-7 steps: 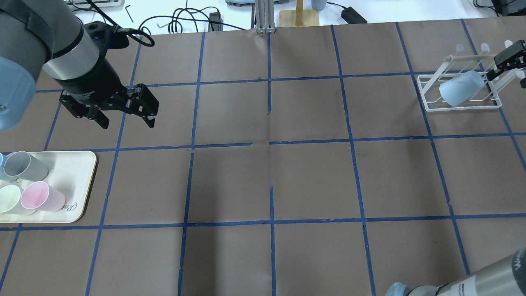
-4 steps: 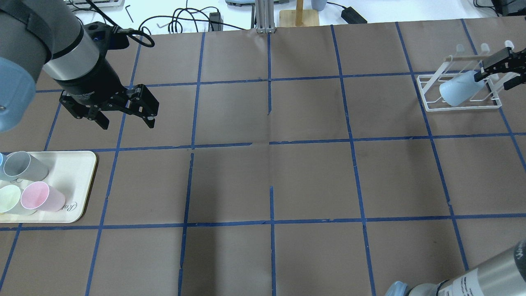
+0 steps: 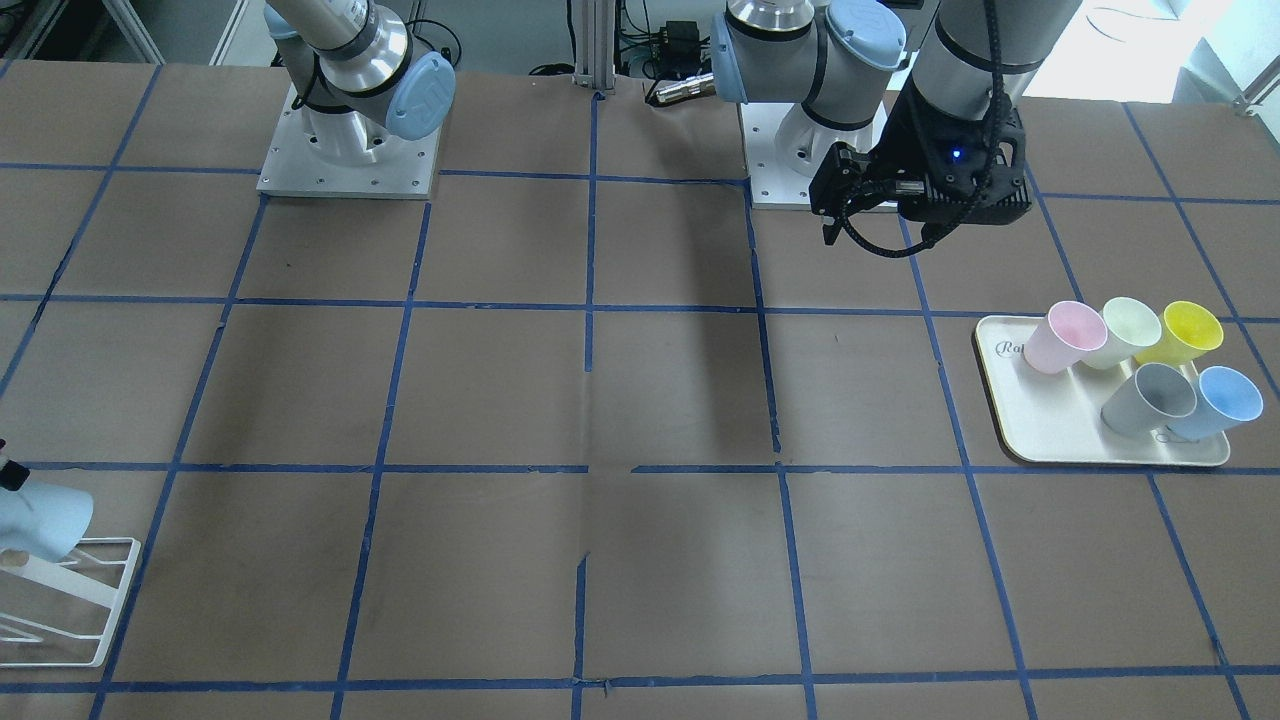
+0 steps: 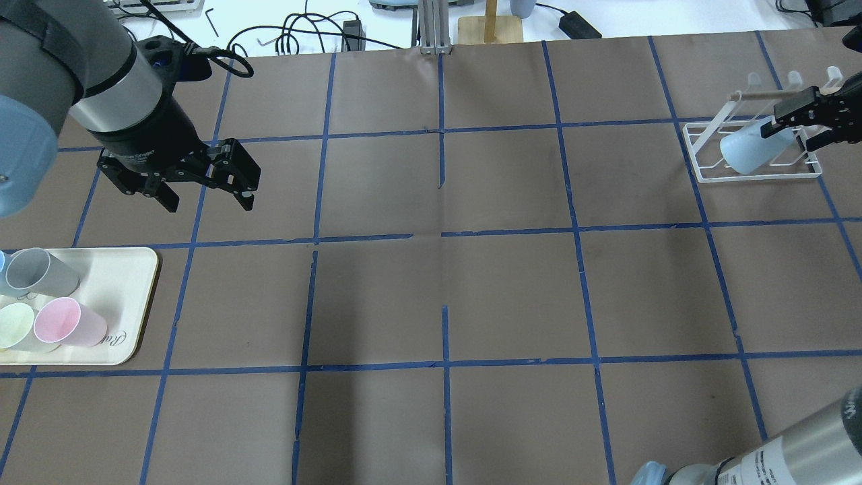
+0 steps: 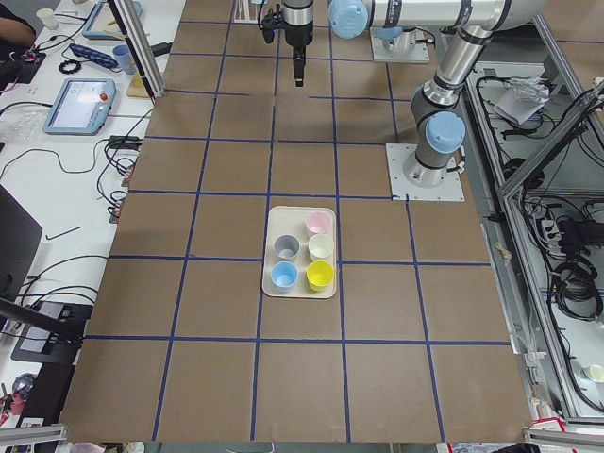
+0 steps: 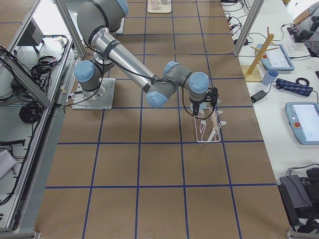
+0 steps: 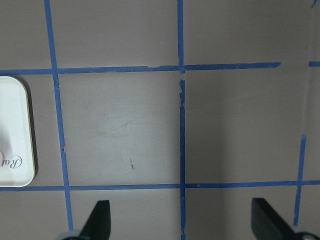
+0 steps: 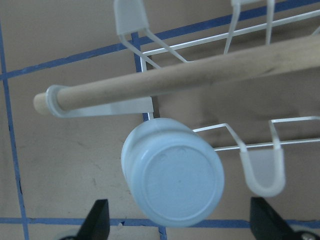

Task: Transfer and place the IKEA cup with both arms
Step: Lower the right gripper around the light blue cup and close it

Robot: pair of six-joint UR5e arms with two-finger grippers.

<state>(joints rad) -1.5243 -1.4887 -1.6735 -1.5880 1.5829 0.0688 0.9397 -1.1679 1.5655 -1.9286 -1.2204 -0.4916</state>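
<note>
Wide-open right claw (image 8: 182,225) is hovering at the small light-blue tapered plastic cup (image 8: 175,185) on the white wire rack (image 4: 761,177), upper right overhead, and probably should be centring, then squeezing gently; left claw (image 4: 209,202) is idling wide.

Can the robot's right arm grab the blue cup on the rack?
Probably yes. The right gripper is open right at the light-blue cup, with a finger on either side of its base.

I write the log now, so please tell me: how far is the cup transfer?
Done: nothing yet; the IKEA cup hangs on the white rack. In hand: the right pincer is open around its base. Remaining: grasp, pass to the open left pincer, probably place on the tray.
</note>
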